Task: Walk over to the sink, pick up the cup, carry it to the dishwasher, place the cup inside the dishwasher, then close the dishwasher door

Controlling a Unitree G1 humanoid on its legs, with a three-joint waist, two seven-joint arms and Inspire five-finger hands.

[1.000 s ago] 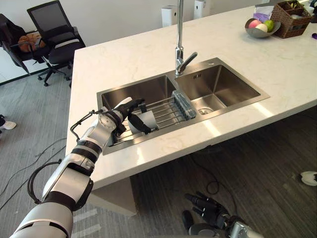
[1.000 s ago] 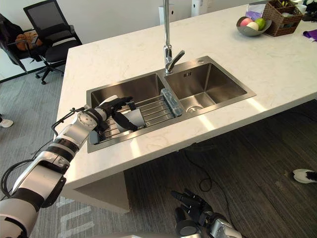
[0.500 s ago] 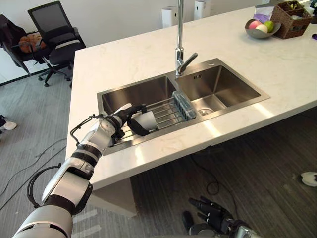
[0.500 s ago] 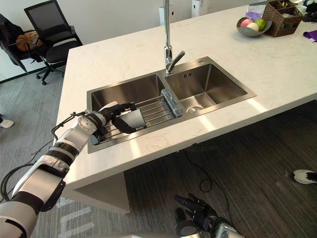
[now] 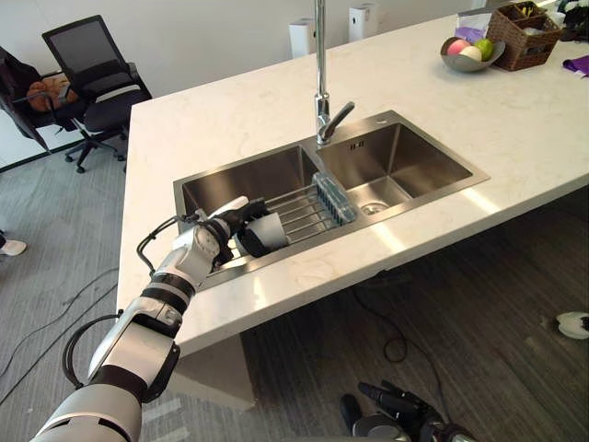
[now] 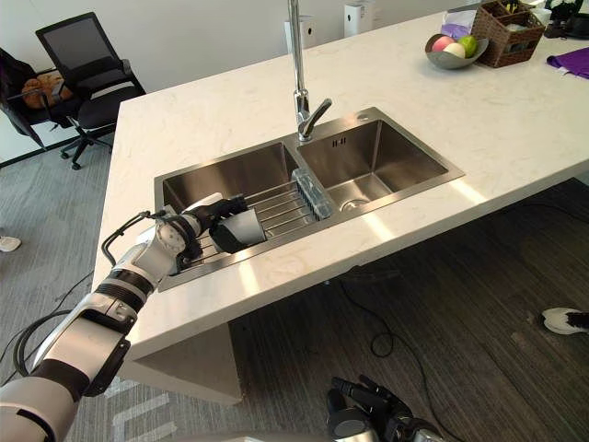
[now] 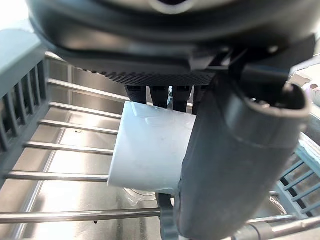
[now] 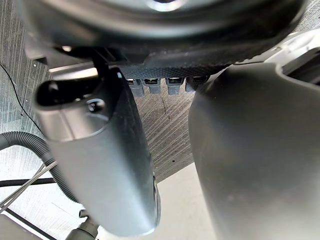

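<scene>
A white cup lies on its side at the wire rack across the left basin of the steel sink. My left hand reaches in from the counter's near edge and is curled round the cup. In the left wrist view the cup sits between the thumb and the fingers above the rack bars. I cannot tell whether the cup still rests on the bars. My right hand hangs low over the floor with relaxed fingers and holds nothing.
A tall faucet stands behind the sink's divider. A blue-grey slatted end piece closes the rack's right side. A fruit bowl and a wicker basket sit at the counter's far right. Office chairs stand at the far left.
The camera has shifted a little. My left hand has drawn lower and closer round the cup, which lies much as before. The right hand has sunk lower in view.
</scene>
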